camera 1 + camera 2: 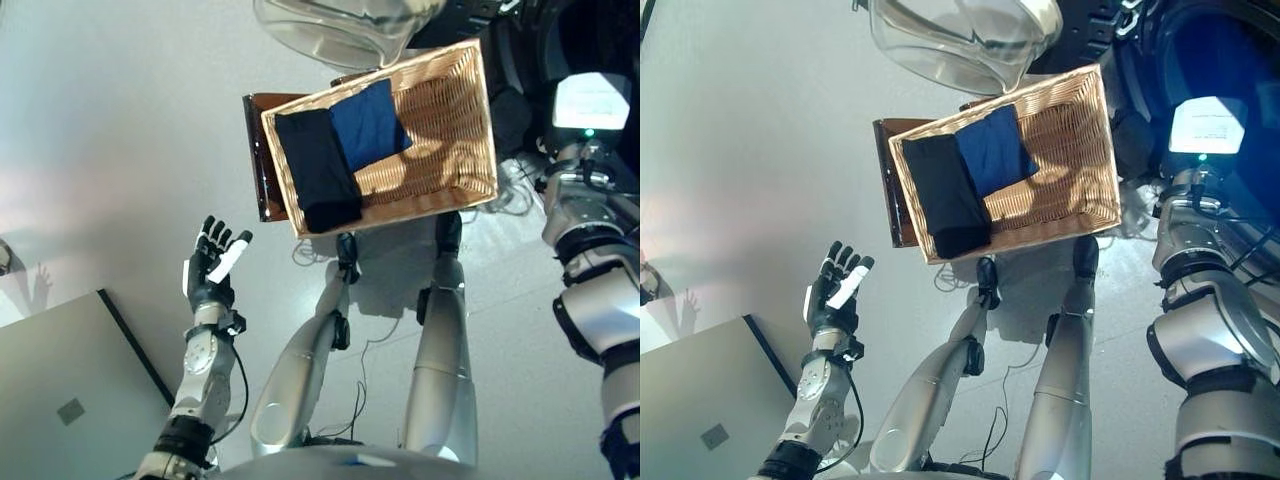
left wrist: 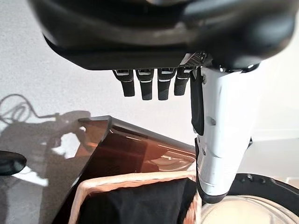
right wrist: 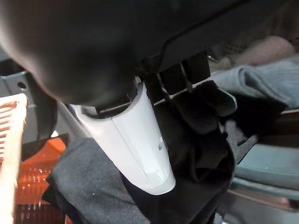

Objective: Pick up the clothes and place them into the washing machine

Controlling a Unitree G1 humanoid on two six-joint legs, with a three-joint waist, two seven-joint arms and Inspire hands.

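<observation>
Right hand (image 3: 140,140) pinches black cloth (image 3: 196,140) at the washer drum; left hand (image 1: 212,262) hangs open, wicker basket (image 1: 470,120) beyond its fingertips.

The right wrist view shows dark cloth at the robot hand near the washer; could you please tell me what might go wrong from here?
1. The right robot hand pinches a dark garment that hangs low; it might snag on the washing machine's rim or slip free.
2. Two garments, black and blue, remain in the basket, and the left robot hand is open, away from it, so they could be left behind.
</observation>
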